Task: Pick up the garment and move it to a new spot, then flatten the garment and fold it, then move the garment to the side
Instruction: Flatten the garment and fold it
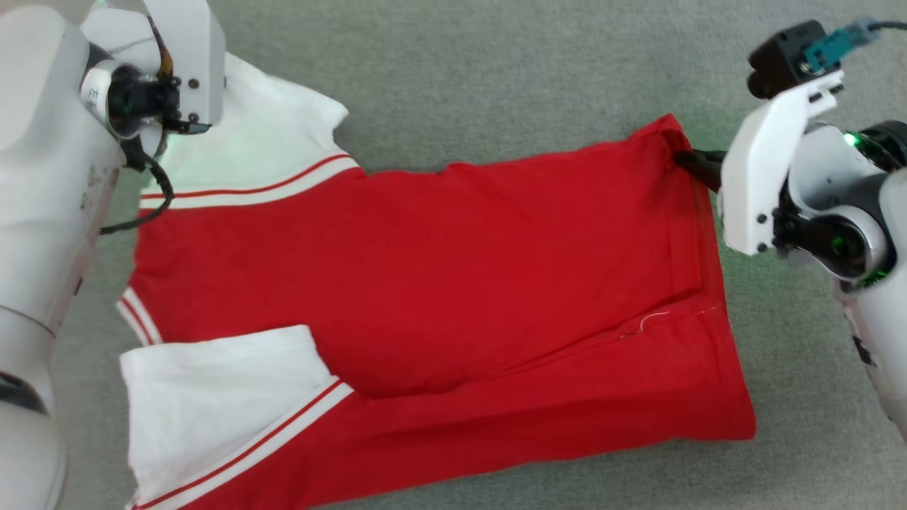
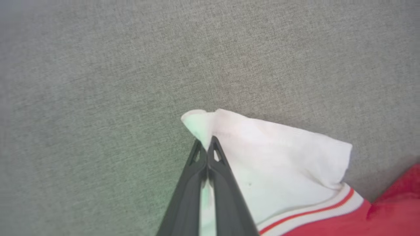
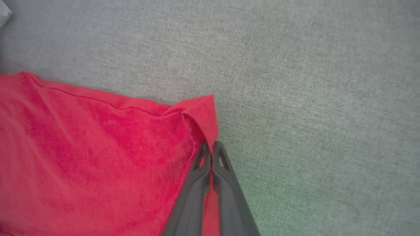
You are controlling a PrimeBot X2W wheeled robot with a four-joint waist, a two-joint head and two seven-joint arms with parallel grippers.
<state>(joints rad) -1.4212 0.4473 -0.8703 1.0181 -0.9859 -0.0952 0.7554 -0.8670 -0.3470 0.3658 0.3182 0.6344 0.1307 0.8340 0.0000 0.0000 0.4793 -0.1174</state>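
Both clenched: left pincer point(image 2: 207, 144) on jersey point(image 1: 439, 269) sleeve, ten o'clock; right pincer point(image 3: 211, 148) on hem, two o'clock. Raise evenly, taut.

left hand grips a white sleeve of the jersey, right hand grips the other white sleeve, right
No: the right hand grips a red bottom corner of the jersey, not a sleeve, as the right wrist view shows. The left hand part stands.

Left arm point(image 1: 49, 184) and right arm point(image 1: 861, 241) spread apart, jaws clamped tight
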